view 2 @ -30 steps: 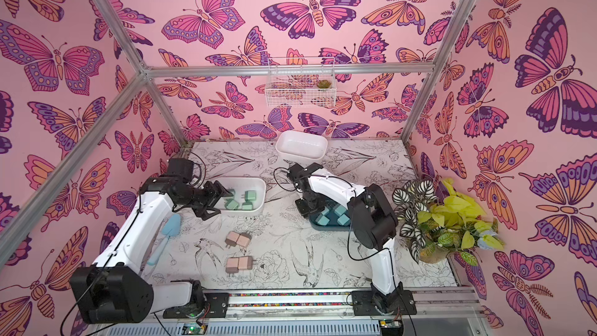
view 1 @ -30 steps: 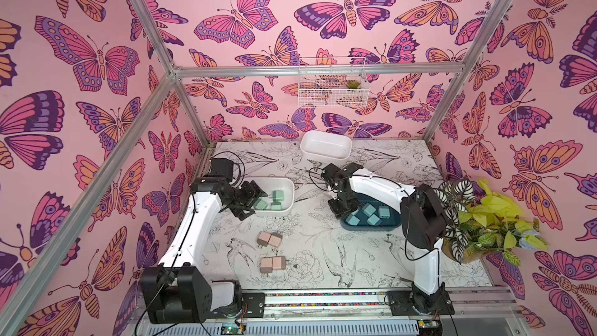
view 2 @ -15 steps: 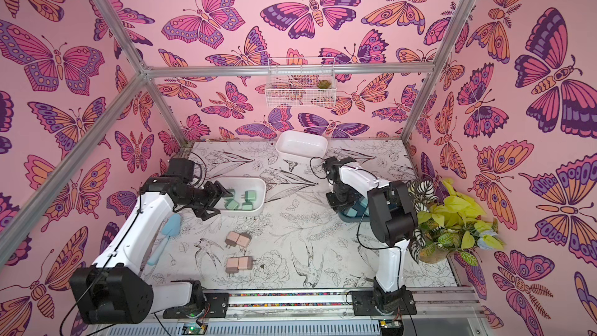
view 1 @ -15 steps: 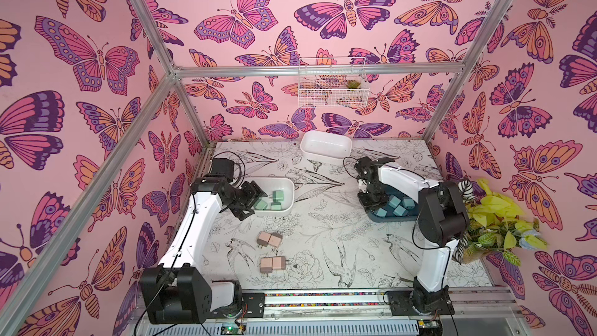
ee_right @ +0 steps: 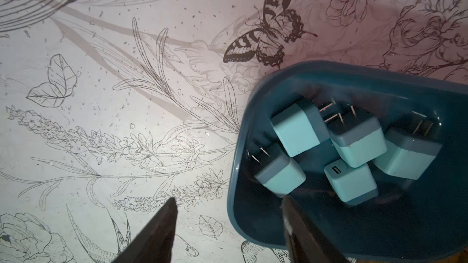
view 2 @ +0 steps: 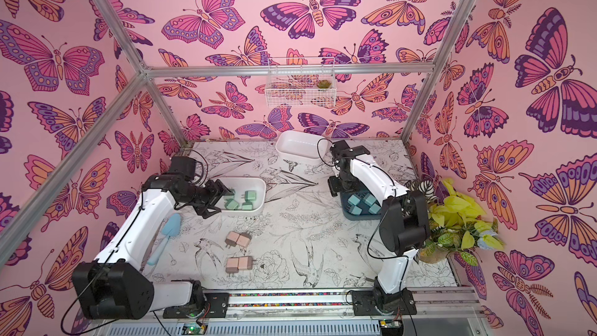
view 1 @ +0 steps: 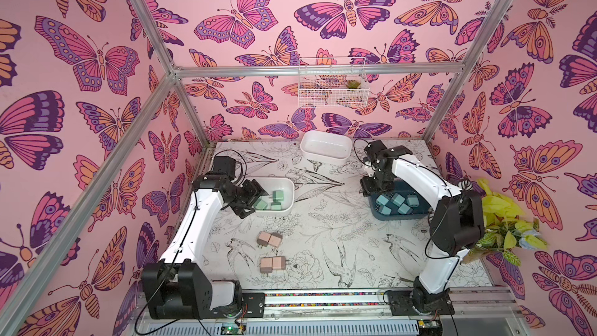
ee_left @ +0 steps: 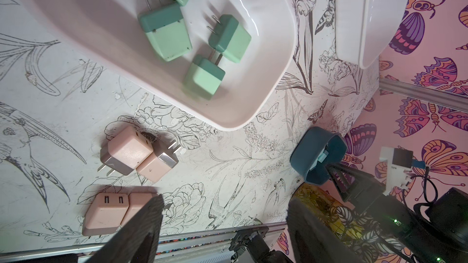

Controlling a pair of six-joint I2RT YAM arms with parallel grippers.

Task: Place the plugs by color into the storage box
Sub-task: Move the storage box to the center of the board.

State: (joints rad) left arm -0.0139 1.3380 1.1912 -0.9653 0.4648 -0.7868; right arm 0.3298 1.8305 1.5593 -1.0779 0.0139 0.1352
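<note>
Right claw [ee_right: 229,199] shifted to rim of blue bin [view 1: 400,216], now open, left claw [ee_left: 225,198] open, plant [view 1: 504,214] beside bin

**Twin white arms with black joints and dark claws**

The left arm [view 1: 203,218] and the right arm [view 1: 420,177] share one build: smooth white shells on the long links, boxy matt black housings at the joints and bases. Thin black cables [view 1: 354,153] loop loose at each wrist and trail along the white shells. The left claw [ee_left: 222,213] and the right claw [ee_right: 228,213] have dark, flat, tapering fingers [ee_right: 157,228] with a grainy face. The right wrist bears a white bracket [ee_left: 391,170] with a black camera module [ee_left: 402,158] and a blue ribbon [ee_left: 419,164]
</note>
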